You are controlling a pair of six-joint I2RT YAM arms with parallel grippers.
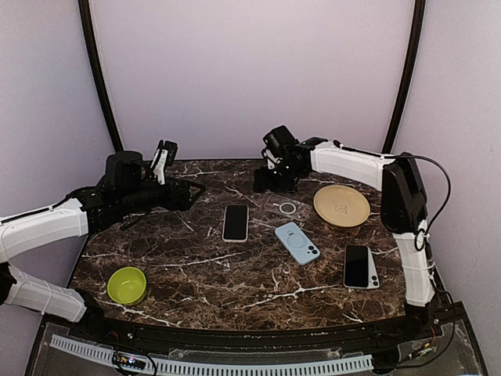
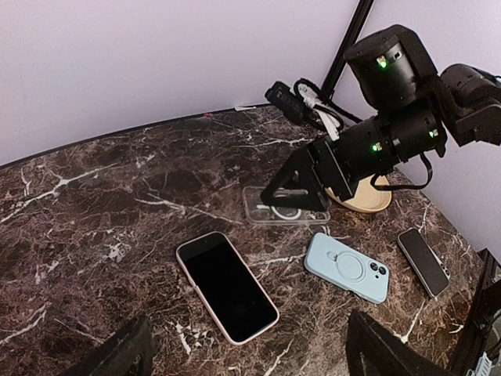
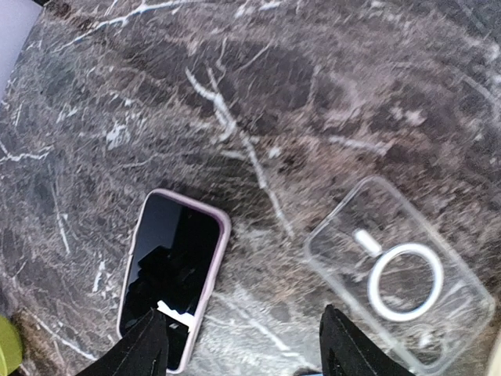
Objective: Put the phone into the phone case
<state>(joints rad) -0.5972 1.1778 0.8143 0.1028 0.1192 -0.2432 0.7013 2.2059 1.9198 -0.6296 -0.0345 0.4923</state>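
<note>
Phone (image 1: 236,222) near right end effector (image 1: 272,185) (apart)

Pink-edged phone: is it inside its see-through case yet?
Not yet. The pink-edged black phone lies screen-up beside the empty clear plastic case, not touching. Left end effector and right end effector are open, holding nothing. Still left: lifting the phone and pressing it in.

My top camera looks down from behind over the whole surface (image 1: 196,266). Left wrist looks low across at the right arm (image 2: 391,70); right wrist, blurry, seems close overhead. All share the pink-edged phone (image 3: 168,278) and clear case (image 3: 399,282).
</note>
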